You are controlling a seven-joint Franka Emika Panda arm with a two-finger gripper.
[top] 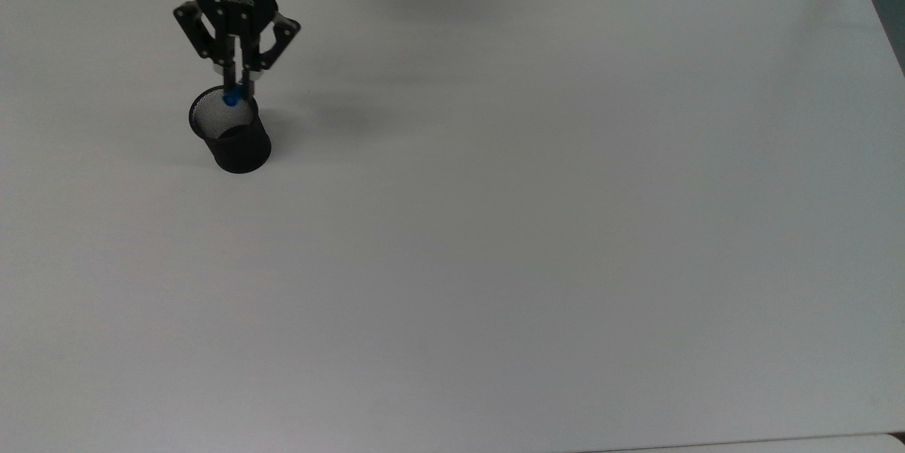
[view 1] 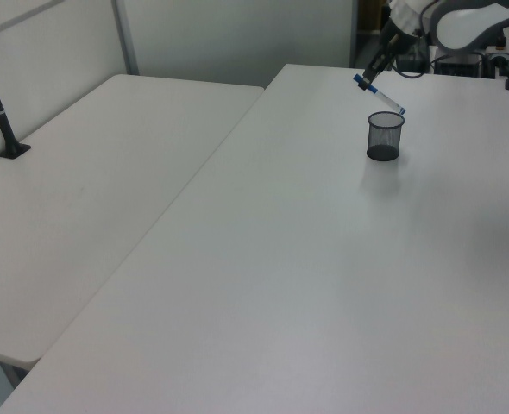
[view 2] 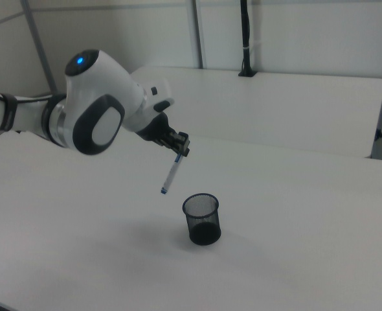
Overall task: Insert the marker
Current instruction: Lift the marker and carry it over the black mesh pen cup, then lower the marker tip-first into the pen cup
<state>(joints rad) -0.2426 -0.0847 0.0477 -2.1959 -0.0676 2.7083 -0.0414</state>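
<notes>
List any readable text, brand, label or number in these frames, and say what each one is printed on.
"ROBOTIQ": white lettering on the black body of the gripper in the top view, small and only partly legible, so this reading is tentative.
The marker: no print can be made out on its white barrel.
The black mesh cup and the table: no text or signs.

White "ROBOTIQ"-like lettering on claw (top: 237, 82) body, reading uncertain.
</notes>
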